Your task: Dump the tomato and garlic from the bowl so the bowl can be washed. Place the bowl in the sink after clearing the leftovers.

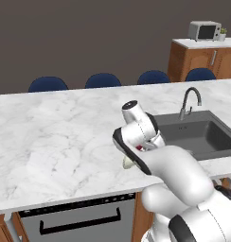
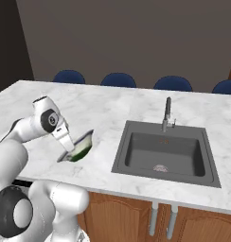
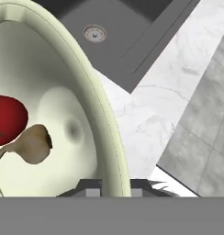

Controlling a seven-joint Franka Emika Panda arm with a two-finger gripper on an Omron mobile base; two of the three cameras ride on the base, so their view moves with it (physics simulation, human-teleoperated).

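Observation:
In the hand view, my gripper (image 3: 113, 190) is shut on the rim of the pale cream bowl (image 3: 72, 92), one finger inside the wall and one outside. The bowl is tilted off the counter. The glossy red tomato (image 3: 7, 120) and the tan garlic (image 3: 35, 144) lie together inside it. In the right base view the tilted bowl (image 2: 83, 143) hangs from the gripper (image 2: 70, 153) left of the dark grey sink (image 2: 162, 153). The left base view shows a sliver of the bowl (image 1: 128, 163) under the arm, with the sink (image 1: 198, 134) to its right.
A gooseneck faucet (image 2: 167, 113) stands behind the basin. Blue chairs (image 1: 103, 80) line the far side of the marble counter (image 1: 56, 137). A microwave (image 1: 205, 30) sits on a far cabinet. A dishwasher front (image 1: 79, 220) is below the counter edge.

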